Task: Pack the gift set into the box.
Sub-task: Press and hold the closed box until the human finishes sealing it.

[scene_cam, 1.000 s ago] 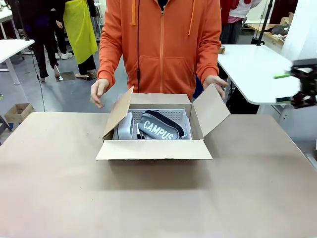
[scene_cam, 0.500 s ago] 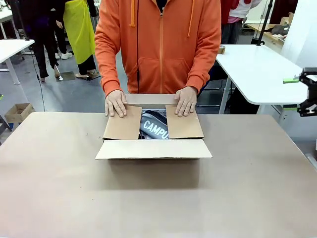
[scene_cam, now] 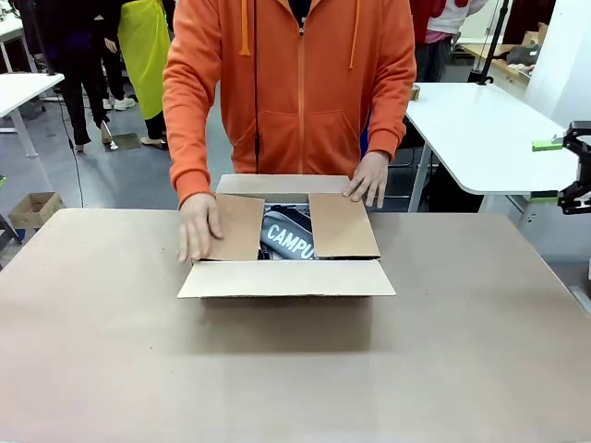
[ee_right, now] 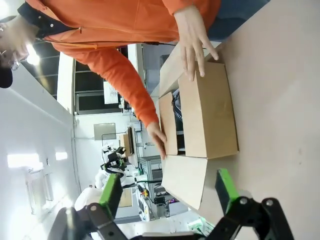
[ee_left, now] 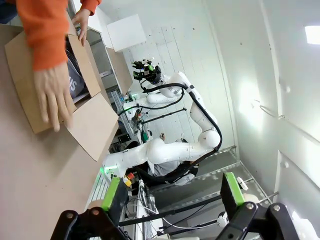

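If the hands (scene_cam: 199, 226) lift, the side flaps (scene_cam: 342, 226) may spring up off the pouch (scene_cam: 288, 240) at mid-frame, with the box (scene_cam: 286, 277) unsealed and the left gripper (ee_left: 171, 195) and right gripper (scene_cam: 547, 171) spread, empty, well apart from it.

brown table (scene_cam: 480, 351), box (scene_cam: 286, 277) on it

Workroom with a grey floor (scene_cam: 120, 180)
A round-cornered white table (scene_cam: 471, 138) stands far right; a second white table (scene_cam: 23, 88) far left, a small brown cardboard carton (scene_cam: 33, 209) near it.

Front camera looks across; rolled wrist cameras share the box (scene_cam: 286, 278).
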